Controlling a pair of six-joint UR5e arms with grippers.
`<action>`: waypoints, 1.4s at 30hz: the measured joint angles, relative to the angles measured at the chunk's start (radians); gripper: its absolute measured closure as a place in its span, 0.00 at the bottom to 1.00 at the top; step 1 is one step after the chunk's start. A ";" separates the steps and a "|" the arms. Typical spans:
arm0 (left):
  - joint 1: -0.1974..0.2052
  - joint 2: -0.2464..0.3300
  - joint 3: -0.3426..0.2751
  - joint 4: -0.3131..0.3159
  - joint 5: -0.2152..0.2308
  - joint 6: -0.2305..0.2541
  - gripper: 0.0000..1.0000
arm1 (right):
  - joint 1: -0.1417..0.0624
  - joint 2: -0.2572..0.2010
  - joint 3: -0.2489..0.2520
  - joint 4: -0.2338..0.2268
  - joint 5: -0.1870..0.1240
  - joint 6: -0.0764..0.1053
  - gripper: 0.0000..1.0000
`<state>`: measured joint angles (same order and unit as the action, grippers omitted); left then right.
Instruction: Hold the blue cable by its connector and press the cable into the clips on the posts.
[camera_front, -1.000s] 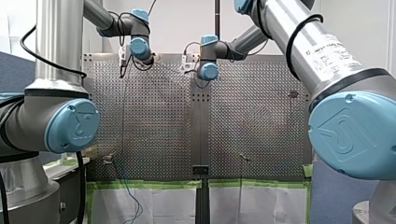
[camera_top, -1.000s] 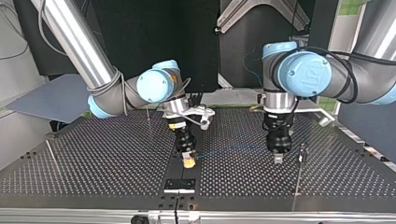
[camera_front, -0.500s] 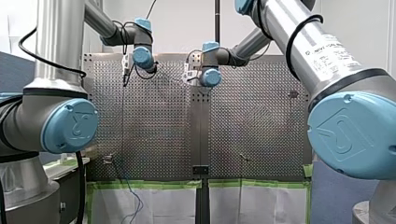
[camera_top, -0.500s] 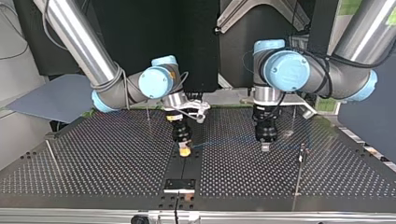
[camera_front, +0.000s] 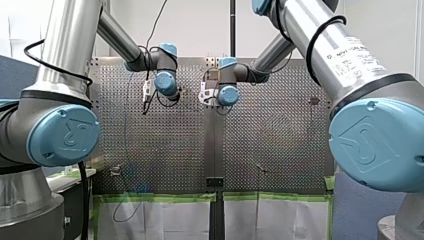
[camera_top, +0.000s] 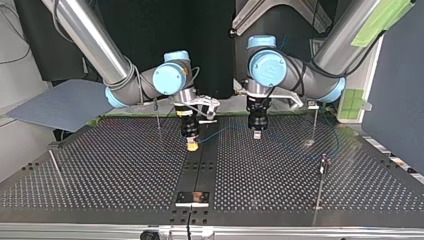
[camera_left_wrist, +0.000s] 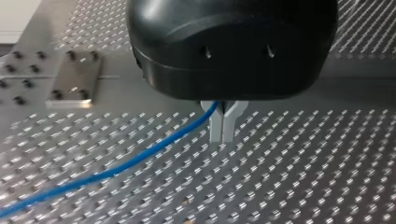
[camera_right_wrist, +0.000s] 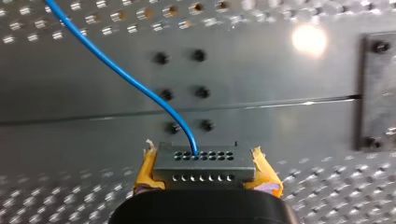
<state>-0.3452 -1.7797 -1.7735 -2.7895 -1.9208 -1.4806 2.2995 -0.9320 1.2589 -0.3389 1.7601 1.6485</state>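
right gripper (camera_right_wrist: 204, 181): your yellow pads (camera_right_wrist: 145, 171) are clamped on the two ends of the grey connector (camera_right_wrist: 201, 161), with its face of holes looking ahead of the fingers.
left gripper (camera_left_wrist: 223, 127): your grey fingers (camera_left_wrist: 215, 126) are pressed together. the blue cable (camera_left_wrist: 140, 157) comes out from between them near their roots, so it is pinched there.
where the cable is: it leaves a hole in the connector and runs away ahead of your right gripper. in the top view it shows as a faint thin line between the two grippers, which hang just above the perforated table (camera_top: 100, 175) towards its far edge.
long axis: the held span lies roughly side to side across the top view, with the connector end at the view's left.
posts: the left-hand post (camera_top: 158, 119) stands near your right gripper. the right-hand post (camera_top: 314, 125) stands apart from your left gripper, at the view's right. the near post (camera_top: 322, 170) is closer to the camera. their clips are too small to make out.
nearer arm: your left arm looks nearer the right-hand post and the near post, and your right arm nearer the left-hand post.
what the move turns on: likely carrying the span sideways to a post, then pressing it into the clip.
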 joint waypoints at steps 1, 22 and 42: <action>-0.002 -0.002 -0.008 0.009 0.000 -0.001 1.00 | 0.000 0.000 0.010 -0.005 0.002 -0.001 1.00; -0.079 -0.137 -0.162 0.209 -0.006 -0.011 1.00 | -0.023 0.002 0.224 -0.195 0.068 -0.021 1.00; -0.158 -0.256 -0.165 0.320 -0.032 -0.053 1.00 | -0.096 0.080 0.428 -0.391 0.071 0.007 1.00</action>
<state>-0.5033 -2.0354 -1.9387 -2.4690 -1.9532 -1.5336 2.2035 -0.8516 1.6869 -0.7303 1.8310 1.6558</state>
